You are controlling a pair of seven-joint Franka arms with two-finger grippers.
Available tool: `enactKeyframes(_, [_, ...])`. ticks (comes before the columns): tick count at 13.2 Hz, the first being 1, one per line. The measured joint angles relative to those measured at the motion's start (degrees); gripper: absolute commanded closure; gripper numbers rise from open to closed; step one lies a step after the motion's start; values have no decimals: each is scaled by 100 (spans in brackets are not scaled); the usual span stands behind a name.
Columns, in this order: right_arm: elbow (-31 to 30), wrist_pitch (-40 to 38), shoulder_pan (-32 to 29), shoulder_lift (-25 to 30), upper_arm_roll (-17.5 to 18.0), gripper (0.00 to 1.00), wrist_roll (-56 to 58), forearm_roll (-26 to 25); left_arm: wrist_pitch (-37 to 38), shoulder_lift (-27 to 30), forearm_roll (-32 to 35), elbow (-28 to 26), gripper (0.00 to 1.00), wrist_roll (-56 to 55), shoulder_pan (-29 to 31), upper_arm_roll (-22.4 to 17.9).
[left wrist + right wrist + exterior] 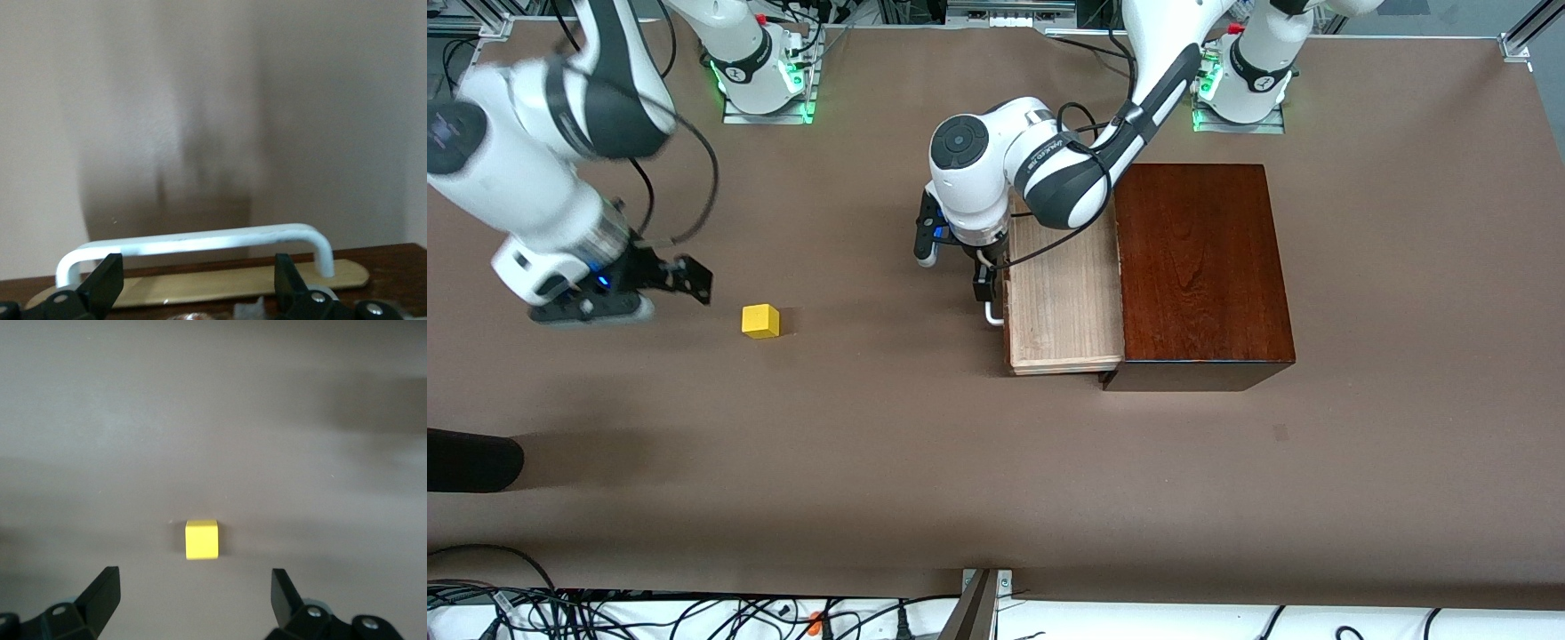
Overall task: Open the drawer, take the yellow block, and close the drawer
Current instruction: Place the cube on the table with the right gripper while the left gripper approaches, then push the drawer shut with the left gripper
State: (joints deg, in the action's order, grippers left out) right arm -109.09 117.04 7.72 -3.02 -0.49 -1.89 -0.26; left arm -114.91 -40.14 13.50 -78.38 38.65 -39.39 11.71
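Yellow block out on the table, drawer open.

Your small bright yellow cube (760,321) sits on the brown table (871,462), well apart from the pulled-out pale-wood drawer (1063,302) of the glossy reddish-brown wooden box (1200,267). Your right gripper (193,597) hangs beside the cube, jaws wide and empty. Your left gripper (197,280) stands spread at the white loop handle (200,241), gripping nothing. Push off-centre and the drawer may jam, or the whole box may slide.
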Motion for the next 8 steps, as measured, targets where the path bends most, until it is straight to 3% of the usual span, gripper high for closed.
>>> enactKeyframes(4, [114,-781,0,415,23,0,0,0,301,11,3,79,0,-18,-12,-23])
enactKeyframes(8, [769,-1667,0,435,22,0,0,45,902,55,49,158,0,-31,-14,-130])
